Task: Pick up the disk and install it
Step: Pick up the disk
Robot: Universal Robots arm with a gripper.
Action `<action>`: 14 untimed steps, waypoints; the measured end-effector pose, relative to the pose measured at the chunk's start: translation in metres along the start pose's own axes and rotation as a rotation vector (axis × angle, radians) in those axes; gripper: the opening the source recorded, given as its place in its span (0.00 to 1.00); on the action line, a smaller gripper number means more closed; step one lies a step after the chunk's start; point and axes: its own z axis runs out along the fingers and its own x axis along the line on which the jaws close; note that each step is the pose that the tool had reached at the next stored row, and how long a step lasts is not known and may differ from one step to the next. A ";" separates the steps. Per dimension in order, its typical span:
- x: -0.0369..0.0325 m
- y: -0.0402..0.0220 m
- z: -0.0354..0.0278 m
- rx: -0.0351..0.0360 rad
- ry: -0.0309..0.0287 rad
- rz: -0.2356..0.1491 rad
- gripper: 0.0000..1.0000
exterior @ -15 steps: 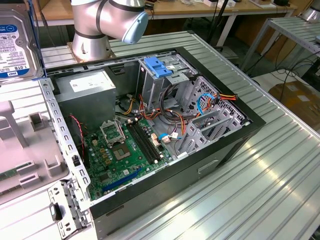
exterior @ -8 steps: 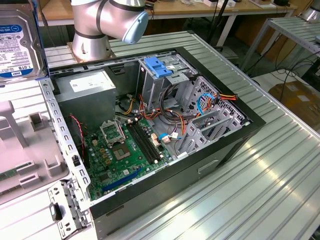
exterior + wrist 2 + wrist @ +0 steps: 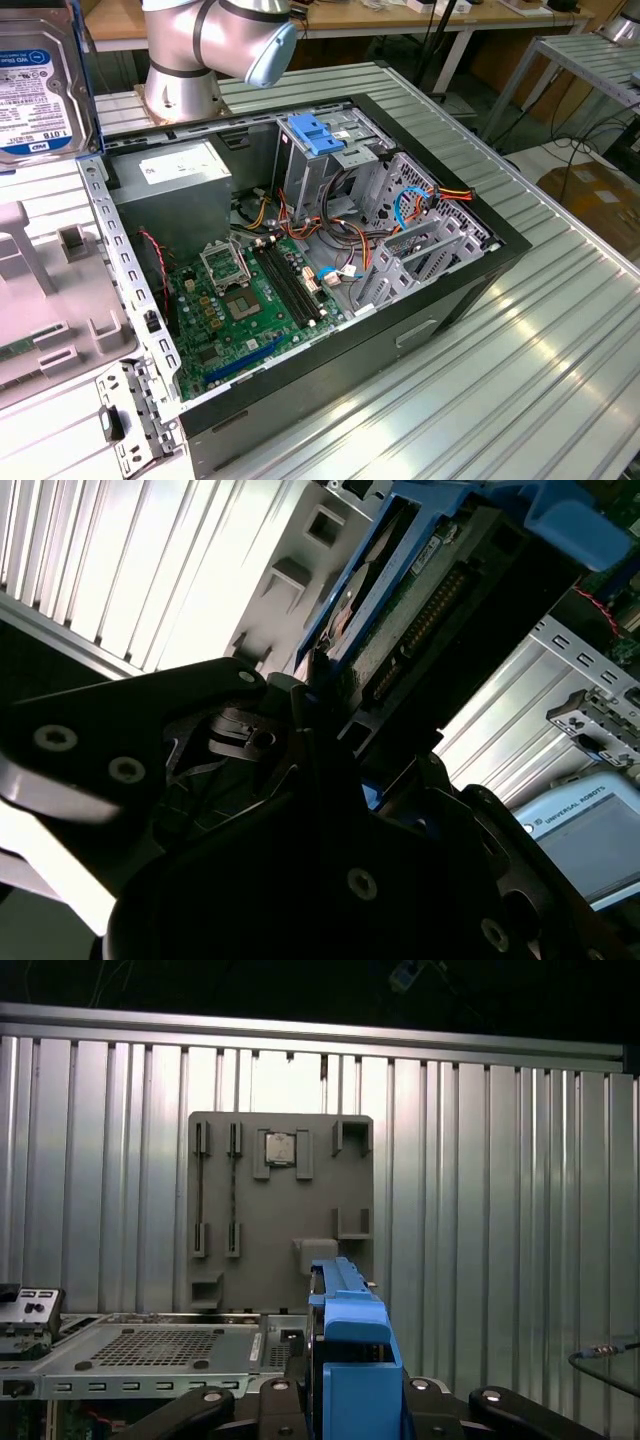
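End effector [image 3: 350,1392] clamps the disk [image 3: 345,1325]; tray [image 3: 270,1222] holds a chip [image 3: 279,1148].

A ribbed metal table [image 3: 560,330] spans the lower right of the exterior view. Wooden benches [image 3: 350,15] run along the top edge. A metal-framed table [image 3: 590,60] stands upper right, above a cardboard box [image 3: 595,200] and cables [image 3: 578,142] on the pale floor [image 3: 525,165].

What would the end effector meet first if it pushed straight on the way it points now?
Probably the grey holder tray on the ribbed table: in the first wrist view it lies dead ahead of the end effector, with the gripped disk leading. Depth is unclear.
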 end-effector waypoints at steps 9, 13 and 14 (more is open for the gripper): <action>0.0010 -0.0044 -0.0003 0.0001 0.0000 0.000 0.36; 0.0014 -0.0071 -0.0004 0.0000 0.0000 0.000 0.36; 0.0016 -0.0077 -0.0004 0.0001 0.0000 0.000 0.36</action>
